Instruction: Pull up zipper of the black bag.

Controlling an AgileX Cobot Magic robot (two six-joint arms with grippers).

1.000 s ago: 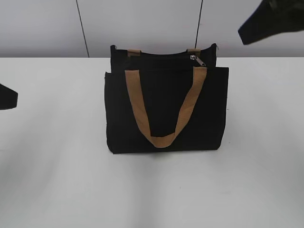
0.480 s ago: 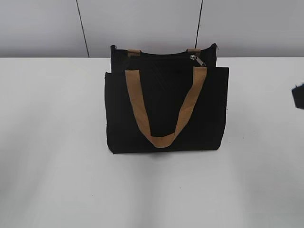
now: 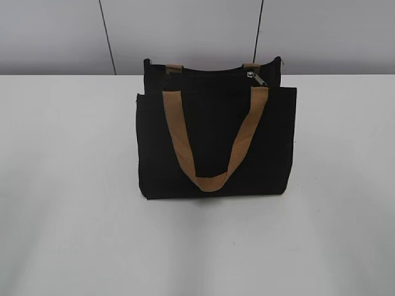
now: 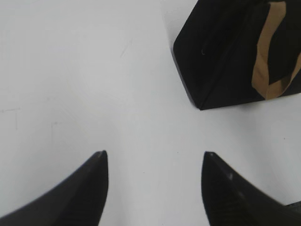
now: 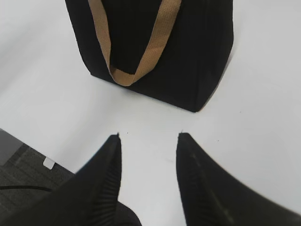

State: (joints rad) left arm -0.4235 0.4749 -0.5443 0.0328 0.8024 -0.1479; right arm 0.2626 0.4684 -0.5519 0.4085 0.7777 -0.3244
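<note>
The black bag (image 3: pixel 216 142) stands upright on the white table (image 3: pixel 68 185), with a tan handle (image 3: pixel 213 139) hanging over its front. The zipper runs along its top edge, and the silver pull tab (image 3: pixel 255 76) sits near the right end. Neither gripper shows in the exterior view. In the left wrist view my left gripper (image 4: pixel 154 153) is open and empty over bare table, with a corner of the bag (image 4: pixel 225 52) at the upper right. In the right wrist view my right gripper (image 5: pixel 149 135) is open and empty, just short of the bag's lower front (image 5: pixel 188 56).
A grey wall with dark seams (image 3: pixel 108 37) stands behind the table. In the right wrist view the table's edge and dark floor (image 5: pixel 23 174) show at the lower left.
Both arms have withdrawn out of the exterior view: the left one was at the left edge and the right one at the upper right, then the right edge. The bag has not moved.
</note>
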